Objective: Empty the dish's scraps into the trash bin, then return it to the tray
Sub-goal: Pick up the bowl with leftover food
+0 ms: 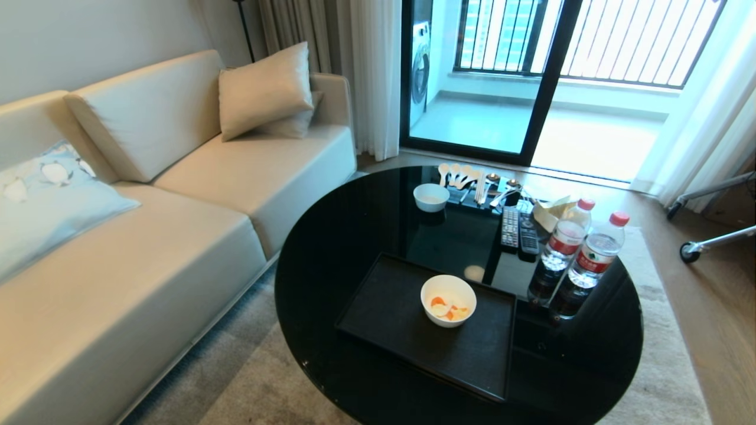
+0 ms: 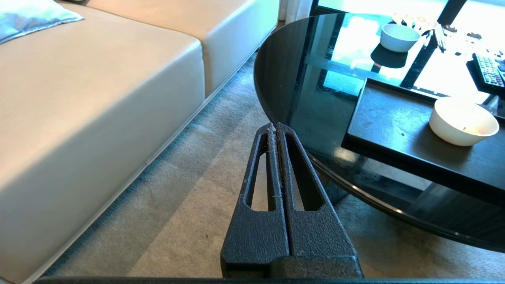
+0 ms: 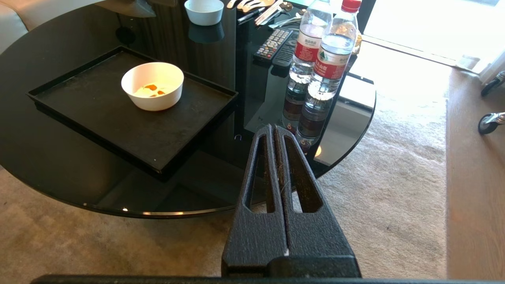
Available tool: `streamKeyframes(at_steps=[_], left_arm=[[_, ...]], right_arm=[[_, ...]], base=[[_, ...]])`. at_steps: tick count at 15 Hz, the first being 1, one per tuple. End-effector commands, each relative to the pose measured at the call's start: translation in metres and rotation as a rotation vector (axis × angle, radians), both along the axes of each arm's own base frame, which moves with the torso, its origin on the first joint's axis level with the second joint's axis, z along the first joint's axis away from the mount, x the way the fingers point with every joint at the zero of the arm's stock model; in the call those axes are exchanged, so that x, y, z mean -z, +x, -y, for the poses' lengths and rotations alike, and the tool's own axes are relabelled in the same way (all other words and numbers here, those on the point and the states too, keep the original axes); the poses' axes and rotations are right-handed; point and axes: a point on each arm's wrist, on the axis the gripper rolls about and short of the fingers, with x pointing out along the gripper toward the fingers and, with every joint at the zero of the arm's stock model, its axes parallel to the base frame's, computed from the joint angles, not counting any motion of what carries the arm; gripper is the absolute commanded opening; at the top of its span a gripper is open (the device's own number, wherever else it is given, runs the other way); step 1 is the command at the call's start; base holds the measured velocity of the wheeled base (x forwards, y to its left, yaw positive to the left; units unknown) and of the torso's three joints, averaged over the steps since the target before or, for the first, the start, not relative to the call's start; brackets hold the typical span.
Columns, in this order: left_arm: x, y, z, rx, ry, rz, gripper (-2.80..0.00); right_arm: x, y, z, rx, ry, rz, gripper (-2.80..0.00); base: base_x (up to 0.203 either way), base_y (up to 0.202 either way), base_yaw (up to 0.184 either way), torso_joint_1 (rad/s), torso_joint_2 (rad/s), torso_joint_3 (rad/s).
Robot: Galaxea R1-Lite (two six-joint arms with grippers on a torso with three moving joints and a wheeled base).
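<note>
Dish [image 1: 448,300] sits upright, mouth up, on the tray [image 1: 378,313], toward its far right part; round, so no long axis. Scraps [image 1: 447,309] lie inside: orange and pale pieces. Tray's long sides run skewed to the tabletop [image 1: 331,248] edge. Trash bin not in view. Two bottles [image 1: 582,254] right of the tray, red labels, print unreadable. Left gripper [image 2: 276,127] and right gripper [image 3: 275,128]: fingers pressed together, holding nothing, both short of the tray.

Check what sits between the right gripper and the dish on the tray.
In the right wrist view, only bare tray surface and glossy black tabletop lie between the shut right gripper and the dish; the water bottles stand off to the side.
</note>
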Motion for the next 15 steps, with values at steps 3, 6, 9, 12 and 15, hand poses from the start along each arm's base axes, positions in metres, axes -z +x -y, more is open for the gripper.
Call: streamKeyframes(at_steps=[3, 6, 9, 12, 15], left_arm=[[0.0, 0.0, 0.0, 0.0, -0.001, 0.001, -2.8], [0.0, 0.0, 0.0, 0.0, -0.001, 0.001, -2.8], [0.0, 0.0, 0.0, 0.0, -0.001, 0.001, -2.8], [0.0, 0.0, 0.0, 0.0, -0.001, 0.001, -2.8], [0.0, 0.0, 0.0, 0.0, -0.001, 0.001, -2.8]], right_arm=[[0.0, 0.0, 0.0, -0.001, -0.001, 0.001, -2.8], [0.0, 0.0, 0.0, -0.001, -0.011, 0.004, -2.8], [-0.006, 0.003, 0.0, -0.007, -0.064, -0.022, -2.8], [-0.032, 0.013, -0.001, -0.058, -0.095, -0.072, -2.8], [-0.068, 0.032, -0.002, -0.075, -0.118, -0.116, -2.8]], base=[[0.0, 0.0, 0.0, 0.0, 0.0, 0.0], [0.0, 0.0, 0.0, 0.0, 0.0, 0.0], [0.0, 0.0, 0.0, 0.0, 0.0, 0.0], [0.0, 0.0, 0.0, 0.0, 0.0, 0.0], [0.0, 0.0, 0.0, 0.0, 0.0, 0.0]])
